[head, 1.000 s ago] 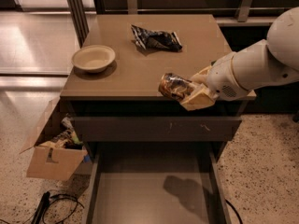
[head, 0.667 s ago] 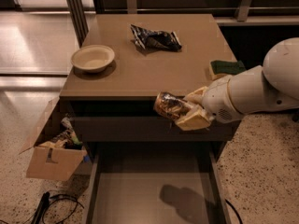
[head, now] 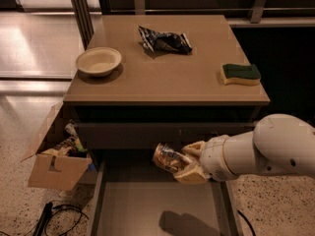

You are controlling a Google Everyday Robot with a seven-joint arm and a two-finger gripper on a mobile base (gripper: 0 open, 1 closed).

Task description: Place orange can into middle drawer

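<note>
Tool (head: 190, 162) with orange can (head: 169, 158) lower, over drawer (head: 140, 211)

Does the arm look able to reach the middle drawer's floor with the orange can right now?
Probably yes. The hand, shut on the orange can, hangs over the open middle drawer, and nothing shows between it and the drawer floor.

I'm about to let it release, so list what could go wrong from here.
1. The gripper holds the orange can on its side above the floor of the middle drawer. Dropped from there, it could bounce or roll.
2. The can sits close under the upper drawer front, so an upward swing might knock it.
3. The arm crosses the drawer's right wall, so lowering straight down may press on it.
</note>
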